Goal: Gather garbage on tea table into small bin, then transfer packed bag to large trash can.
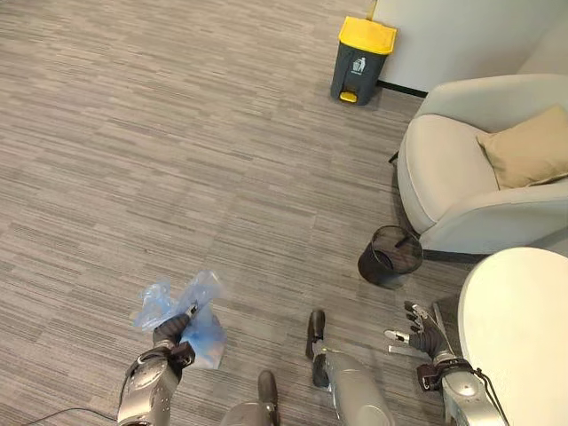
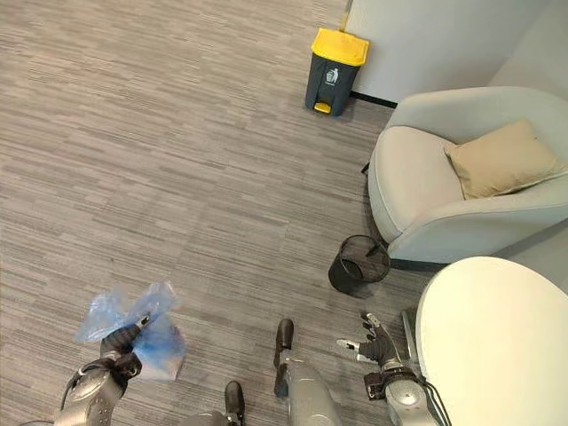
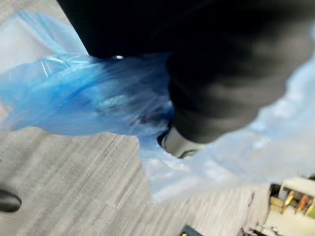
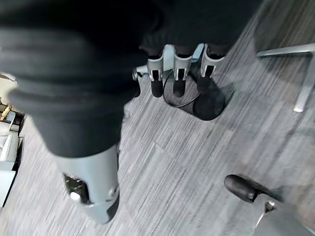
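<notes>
Left eye view is showing the left hand [image 1: 169, 335] gripping a blue plastic bag [image 1: 182, 311], with its fingers curling round the gathered neck while the rest of the bag is hanging and puffing out around the hand, above the grey striped carpet [image 1: 177, 160]. Left wrist view is showing the same blue bag [image 3: 93, 98] bunching up against the dark cover of that hand, with the carpet lying below it.

The right hand [image 1: 424, 334] is hanging empty with its fingers spreading straight and relaxed, just beside the edge of the round white desk [image 1: 519, 328]. Right wrist view is showing those fingers [image 4: 179, 78] pointing straight out towards the small black mesh bin [image 4: 209, 105], apart from it.

That small bin [image 1: 390, 256] is standing upright on the carpet between the desk and the pale grey armchair [image 1: 461, 177], near the chair's front. No liner is showing in it. A tan cushion [image 1: 525, 146] is leaning in the chair's seat against the backrest.

The large trash can [image 1: 362, 60], dark grey with a yellow lid and a yellow pedal, is standing by the white wall [image 1: 461, 40] at the far side of the room, well apart from both hands and from the bag. Its lid is sitting closed. Open carpet is lying between the bag and the can.
</notes>
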Robot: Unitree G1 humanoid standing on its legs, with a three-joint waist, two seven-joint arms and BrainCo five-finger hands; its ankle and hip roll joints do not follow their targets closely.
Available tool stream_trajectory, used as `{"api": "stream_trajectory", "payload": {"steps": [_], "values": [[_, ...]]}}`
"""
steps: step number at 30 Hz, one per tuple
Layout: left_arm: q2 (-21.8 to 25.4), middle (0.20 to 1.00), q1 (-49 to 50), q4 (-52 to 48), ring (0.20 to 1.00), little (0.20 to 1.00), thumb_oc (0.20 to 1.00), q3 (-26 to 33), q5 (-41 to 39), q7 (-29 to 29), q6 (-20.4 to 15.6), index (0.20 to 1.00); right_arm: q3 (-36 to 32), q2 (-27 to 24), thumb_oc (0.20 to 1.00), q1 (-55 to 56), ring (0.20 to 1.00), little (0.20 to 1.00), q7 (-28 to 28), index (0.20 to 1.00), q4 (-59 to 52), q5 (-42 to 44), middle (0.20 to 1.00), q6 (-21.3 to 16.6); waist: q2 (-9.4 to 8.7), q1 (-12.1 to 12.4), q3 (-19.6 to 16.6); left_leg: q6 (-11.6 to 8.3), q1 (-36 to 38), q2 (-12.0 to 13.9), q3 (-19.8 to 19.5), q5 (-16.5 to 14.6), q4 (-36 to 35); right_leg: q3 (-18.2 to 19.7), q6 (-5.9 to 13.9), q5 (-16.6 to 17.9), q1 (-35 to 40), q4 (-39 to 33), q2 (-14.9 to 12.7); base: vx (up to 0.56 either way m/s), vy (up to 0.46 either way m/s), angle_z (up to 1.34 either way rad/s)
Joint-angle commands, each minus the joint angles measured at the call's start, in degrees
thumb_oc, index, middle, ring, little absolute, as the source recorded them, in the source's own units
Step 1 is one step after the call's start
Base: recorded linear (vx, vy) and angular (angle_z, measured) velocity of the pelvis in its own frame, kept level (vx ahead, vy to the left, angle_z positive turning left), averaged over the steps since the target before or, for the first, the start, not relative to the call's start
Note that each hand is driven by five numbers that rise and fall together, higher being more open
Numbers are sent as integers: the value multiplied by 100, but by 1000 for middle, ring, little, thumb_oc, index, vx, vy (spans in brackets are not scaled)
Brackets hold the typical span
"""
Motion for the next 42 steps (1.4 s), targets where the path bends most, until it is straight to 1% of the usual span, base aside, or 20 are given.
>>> {"api": "stream_trajectory", "payload": {"steps": [1,2,3,4,7,9,11,13,14,16,18,20,21,24,27,29,33,36,39,42], "values": [[141,200,100,-413,200,200,200,-28,252,-62,-368,200,-227,-300,1000,-28,1000,1000,-116,1000,-108,195,1000,-237,256,-286,-315,-575,933,177,-119,-444,125,320,-85,354,719,-15,201,381,-80,122],[97,200,149,-412,200,200,200,-33,256,-81,-369,200,-242,-316,1000,-12,1000,1000,-113,1000,-83,205,1000,-239,296,-319,-373,-685,957,245,-113,-311,318,275,-133,298,856,-22,234,578,-192,118],[49,200,217,-440,200,200,200,-69,240,-119,-339,200,-270,-359,1000,70,1000,1000,-65,1000,-147,230,1000,-260,328,-392,-456,-983,829,436,-38,203,1045,300,-273,203,1124,-58,345,630,-231,93],[43,200,250,-482,200,200,200,-79,217,-136,-330,200,-276,-423,1000,79,1000,1000,-59,1000,-158,252,1000,-268,297,-417,-466,-1063,522,649,144,467,1852,402,-428,21,1331,-67,443,473,-196,41],[39,200,202,-464,200,200,200,-146,218,-139,-297,200,-317,-501,1000,64,1000,1000,-101,1000,-154,322,1000,-250,145,-352,-428,-835,-79,706,260,291,2368,658,-538,-224,1645,-87,453,386,-112,6],[49,200,197,-494,200,200,200,-144,223,-153,-277,200,-357,-523,1000,33,1000,1000,-113,1000,-175,372,1000,-273,-48,-218,-347,-627,-731,688,246,-194,2067,879,-454,-361,1866,-160,334,373,-25,-79],[97,200,229,-533,200,200,200,-114,273,-158,-268,200,-313,-511,1000,-32,1000,1000,-144,1000,-147,392,1000,-290,-106,-28,-255,-674,-1336,587,-55,99,1694,1061,-435,-418,2047,-246,329,353,48,-58],[111,200,356,-580,200,200,200,-44,280,-122,-265,200,-233,-448,1000,-71,1000,1000,-172,1000,-20,409,1000,-269,-23,295,-128,-869,-1829,437,-649,860,930,1367,-426,-528,2370,-337,473,460,167,-65],[111,200,390,-579,200,200,200,-15,312,-78,-252,200,-228,-418,1000,-91,1000,1000,-185,1000,36,409,1000,-256,-2,374,-131,-892,-1928,425,-722,1019,756,1420,-395,-549,2473,-404,477,501,231,-90],[150,200,566,-785,200,200,200,78,347,-202,-278,200,-151,-376,1000,-87,1000,1000,-71,1000,10,249,1000,-267,29,455,-248,-770,-1707,332,-753,851,728,1656,-273,-650,2626,-338,325,556,362,-180],[149,200,504,-724,200,200,200,76,303,-210,-287,200,-87,-326,1000,-235,1000,1000,-29,1000,61,187,1000,-262,-30,562,-281,-552,-1575,241,-509,640,797,1821,-90,-408,2456,202,100,497,403,-143],[243,200,403,-723,200,200,200,79,298,-154,-337,200,37,-304,1000,-493,1000,1000,-42,1000,66,178,1000,-270,24,597,-248,-396,-1292,300,-265,528,627,1659,-6,-59,1964,1006,-10,323,282,-136],[271,200,370,-758,200,200,200,37,286,-123,-359,200,97,-326,1000,-581,1000,1000,-53,1000,61,148,1000,-257,51,582,-228,-365,-999,330,-148,475,426,1361,-31,25,1573,1095,12,307,177,-87],[323,200,379,-776,200,200,200,12,268,-110,-346,200,140,-380,1000,-657,1000,1000,-26,1000,26,175,1000,-238,101,498,-217,-416,-511,345,-11,349,125,708,-18,55,1271,534,-27,316,77,2],[326,200,326,-718,200,200,200,14,252,-68,-324,200,160,-368,1000,-659,1000,1000,-38,1000,-12,193,1000,-226,80,395,-133,-477,-88,313,63,150,22,102,110,367,967,-230,-158,337,-13,-18],[276,200,278,-668,200,200,200,3,325,-72,-331,200,137,-363,1000,-628,1000,1000,-25,1000,-81,153,1000,-187,85,310,-94,-540,221,293,11,-56,-6,-67,226,581,772,-682,-240,427,-82,28],[200,200,475,-731,200,200,200,-17,441,-163,-297,200,102,-366,1000,-441,1000,1000,53,1000,-193,158,1000,-156,127,213,-182,-650,862,292,-159,-430,-1,-142,250,843,754,-582,-472,537,-165,74],[92,200,613,-709,200,200,200,-40,456,-183,-272,200,115,-410,1000,-337,1000,1000,78,1000,-211,119,1000,-171,274,156,-298,-843,1019,524,-176,-210,296,-229,90,748,914,-383,-375,476,-230,35],[9,200,734,-770,200,200,200,-72,443,-226,-252,200,121,-467,1000,-249,1000,1000,109,1000,-251,172,1000,-217,434,121,-460,-1094,935,836,-177,383,826,-234,-126,466,1136,-329,-92,301,-216,17],[-25,200,755,-742,200,200,200,-93,327,-231,-211,200,103,-565,1000,-233,1000,1000,72,1000,-229,172,1000,-199,374,114,-493,-1116,523,950,-151,870,1790,-171,-350,202,1372,-339,30,278,-211,-27]]}}
